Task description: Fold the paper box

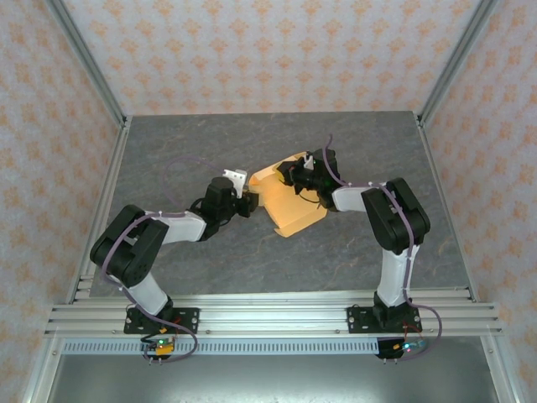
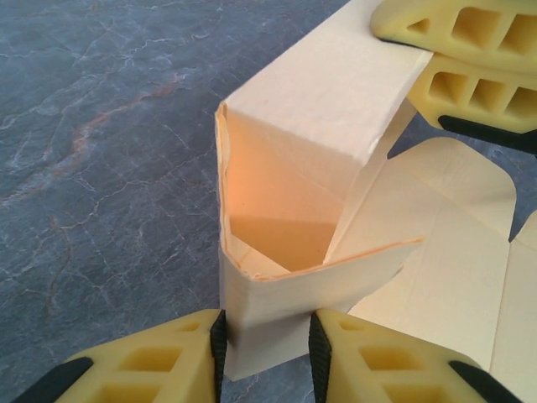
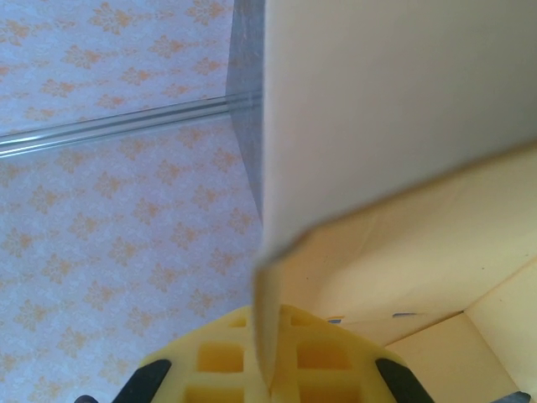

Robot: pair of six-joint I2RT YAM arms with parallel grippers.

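The tan-orange paper box (image 1: pixel 292 210) sits partly folded at mid-table, between both arms. In the left wrist view the paper box (image 2: pixel 310 109) forms an open-ended sleeve with flat flaps lying to the right. My left gripper (image 2: pixel 267 344) is part open at the sleeve's near folded end. My right gripper (image 3: pixel 273 369) is shut on a thin upright panel of the paper box (image 3: pixel 394 109). Its yellow fingers (image 2: pixel 470 50) show at the box's far top corner. From above, the left gripper (image 1: pixel 247 198) meets the box's left edge and the right gripper (image 1: pixel 295 173) its back edge.
The grey marbled tabletop (image 1: pixel 210 143) is bounded by patterned walls and aluminium posts (image 1: pixel 88 63). A metal rail (image 1: pixel 268 315) carrying both arm bases runs along the near edge. Bare table lies left of and behind the box.
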